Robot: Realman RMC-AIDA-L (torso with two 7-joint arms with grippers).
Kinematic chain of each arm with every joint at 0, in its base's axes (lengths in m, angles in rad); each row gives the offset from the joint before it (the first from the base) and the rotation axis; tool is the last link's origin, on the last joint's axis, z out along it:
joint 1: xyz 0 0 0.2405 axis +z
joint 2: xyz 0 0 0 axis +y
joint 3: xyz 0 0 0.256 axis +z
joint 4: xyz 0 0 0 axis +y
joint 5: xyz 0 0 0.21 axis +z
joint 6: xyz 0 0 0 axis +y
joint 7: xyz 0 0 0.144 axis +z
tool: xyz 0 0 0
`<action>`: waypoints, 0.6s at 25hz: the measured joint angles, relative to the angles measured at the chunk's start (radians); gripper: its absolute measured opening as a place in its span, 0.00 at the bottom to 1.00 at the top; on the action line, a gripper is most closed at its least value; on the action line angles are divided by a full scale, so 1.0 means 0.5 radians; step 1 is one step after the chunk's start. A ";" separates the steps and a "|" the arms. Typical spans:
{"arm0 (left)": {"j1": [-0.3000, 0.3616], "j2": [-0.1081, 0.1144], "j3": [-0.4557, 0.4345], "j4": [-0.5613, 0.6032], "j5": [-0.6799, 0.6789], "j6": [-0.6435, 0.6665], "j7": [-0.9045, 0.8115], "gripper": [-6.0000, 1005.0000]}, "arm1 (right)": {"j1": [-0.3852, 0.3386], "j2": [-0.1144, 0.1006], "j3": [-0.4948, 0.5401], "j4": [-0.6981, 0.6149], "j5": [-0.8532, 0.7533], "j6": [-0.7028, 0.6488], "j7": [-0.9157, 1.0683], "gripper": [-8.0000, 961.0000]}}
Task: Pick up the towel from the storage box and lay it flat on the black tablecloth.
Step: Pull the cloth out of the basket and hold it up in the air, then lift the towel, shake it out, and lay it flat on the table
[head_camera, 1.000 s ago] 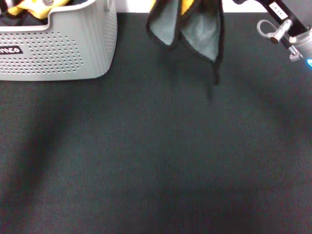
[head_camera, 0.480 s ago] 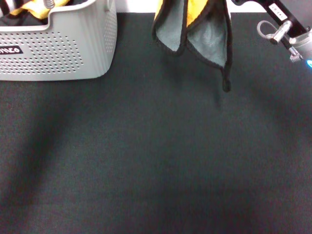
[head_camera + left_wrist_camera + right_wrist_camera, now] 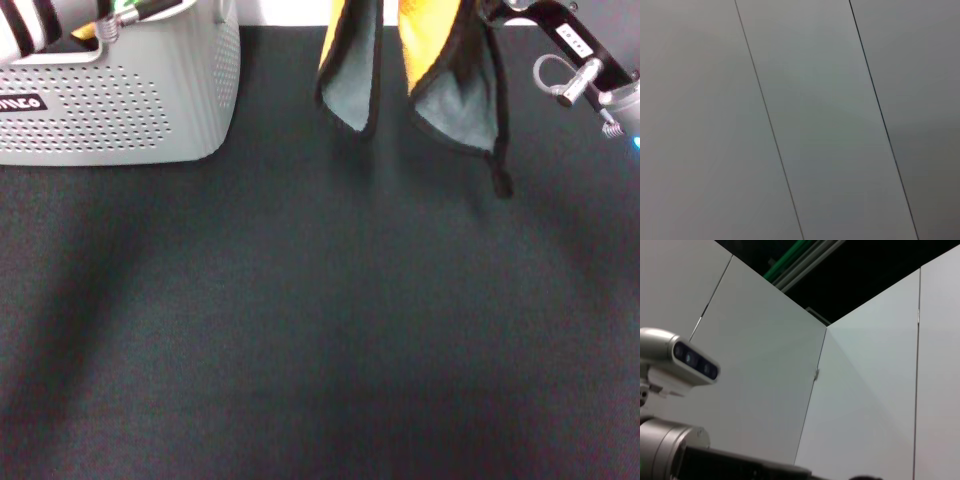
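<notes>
We read this as the step where the right claw grasps the towel held up by the left. The towel [image 3: 440, 70] is out of the storage box [image 3: 130, 100] and hangs in 2 drooping lobes, yellow face and grey reverse both showing, black edging at the low corner. Its top runs out of the head view, so the grip itself is not visible.

Right claw: only part of the arm [image 3: 585, 65] shows, just beside the towel's lobe; fingers off-frame, so we cannot tell if open or closed. Left claw: arm parts sit over the box, fingers not seen either. Wrist views show wall panels, the right one also a camera and arm parts.

Towel hangs beside the box, above the black tablecloth [image 3: 320, 330]; whether the low corner touches it, can't tell.

Next move, our judgement: make sure the right claw has the towel, then let go with the left, the towel still in the air. Risk: lobes stay doubled.
</notes>
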State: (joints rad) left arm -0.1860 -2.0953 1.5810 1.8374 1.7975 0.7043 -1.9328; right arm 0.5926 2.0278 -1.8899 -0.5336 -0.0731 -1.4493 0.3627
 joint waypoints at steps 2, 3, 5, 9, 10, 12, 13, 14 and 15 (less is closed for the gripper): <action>0.009 0.001 0.001 -0.035 0.000 0.002 0.018 0.10 | -0.018 0.000 0.000 -0.007 0.001 -0.002 0.001 0.02; 0.010 0.001 0.001 -0.057 0.000 0.002 0.028 0.10 | -0.028 0.000 0.003 -0.008 0.001 -0.002 0.003 0.02; 0.010 0.001 0.001 -0.088 0.000 0.003 0.039 0.10 | -0.044 0.000 0.010 -0.010 0.003 -0.002 0.009 0.02; 0.035 0.003 -0.005 -0.286 -0.006 0.003 0.097 0.11 | -0.058 0.000 0.024 -0.012 0.010 0.007 0.017 0.02; 0.042 0.003 -0.005 -0.300 -0.009 0.003 0.109 0.12 | -0.058 -0.001 0.029 -0.013 0.009 0.009 0.021 0.02; 0.064 0.003 0.000 -0.343 -0.014 0.004 0.143 0.14 | -0.058 -0.008 0.044 -0.016 0.008 0.014 0.046 0.02; 0.077 0.002 0.007 -0.366 -0.018 0.006 0.161 0.15 | -0.058 -0.013 0.057 -0.017 0.001 0.016 0.066 0.02; 0.091 0.002 0.013 -0.386 -0.027 0.007 0.174 0.16 | -0.057 -0.020 0.075 -0.015 -0.011 0.020 0.091 0.02; 0.102 0.001 0.016 -0.401 -0.040 0.008 0.186 0.16 | -0.056 -0.028 0.094 -0.013 -0.025 0.021 0.113 0.02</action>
State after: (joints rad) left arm -0.1349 -2.0947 1.5891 1.6371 1.7777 0.7081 -1.8399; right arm 0.5648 2.0141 -1.8429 -0.5403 -0.0856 -1.4388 0.4192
